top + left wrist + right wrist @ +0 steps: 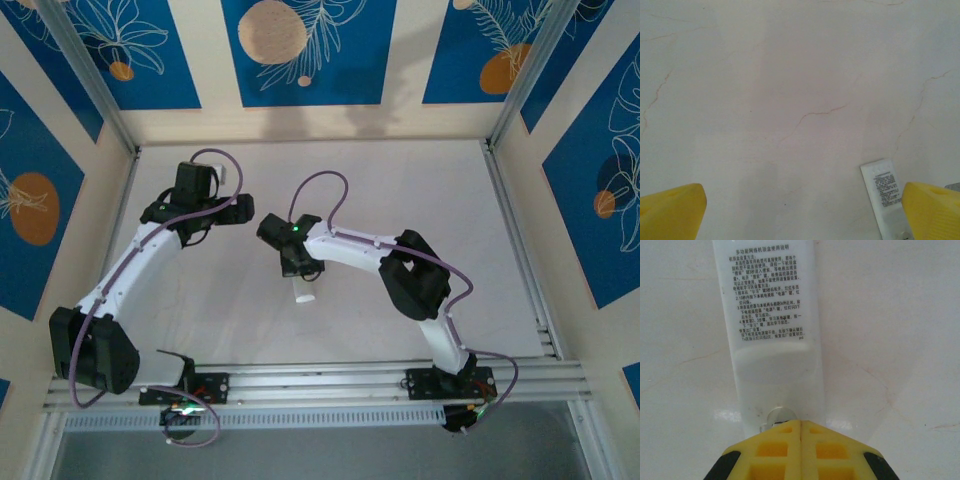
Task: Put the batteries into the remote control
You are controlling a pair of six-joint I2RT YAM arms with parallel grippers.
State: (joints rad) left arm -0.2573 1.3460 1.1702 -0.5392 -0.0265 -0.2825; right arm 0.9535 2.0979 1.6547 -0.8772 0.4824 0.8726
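Right gripper [801, 427] clenched at the remote control [775, 365], print [767, 295] legible from its wrist; left gripper [801, 212] released.

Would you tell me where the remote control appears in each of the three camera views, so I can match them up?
Top external: remote control is a small white bar at centre, just below the right gripper.
Left wrist: bottom right, beside a yellow finger.
Right wrist: upper centre, running down to the shut right gripper.
Shared landmark: its printed text label, seen in both wrist views.
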